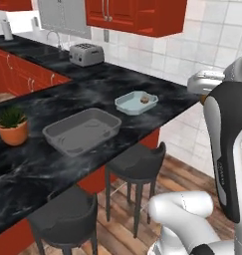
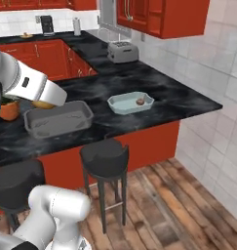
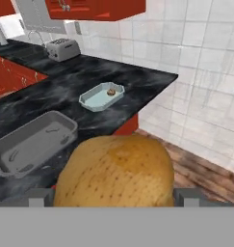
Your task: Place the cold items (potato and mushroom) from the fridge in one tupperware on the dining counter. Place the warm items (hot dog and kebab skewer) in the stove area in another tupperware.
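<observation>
Potato held between the jaws, carried over the dining worktop.

The potato (image 3: 114, 171) fills the lower middle of the hand view, clamped across its broad middle by jaws spread wide around it; it looks firm, fairly heavy and smooth-skinned, likely to roll. The blue tupperware (image 3: 101, 95) with the mushroom (image 3: 110, 91) lies upper centre, well apart.

Speckled tan potato (image 3: 116, 171), black marbled counter (image 3: 65, 91)

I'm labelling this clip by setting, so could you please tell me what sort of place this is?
A home kitchen, rendered. A toaster sits on a black marble counter under red cabinets, with a sink tap further back and bar stools along the counter's edge.
</observation>
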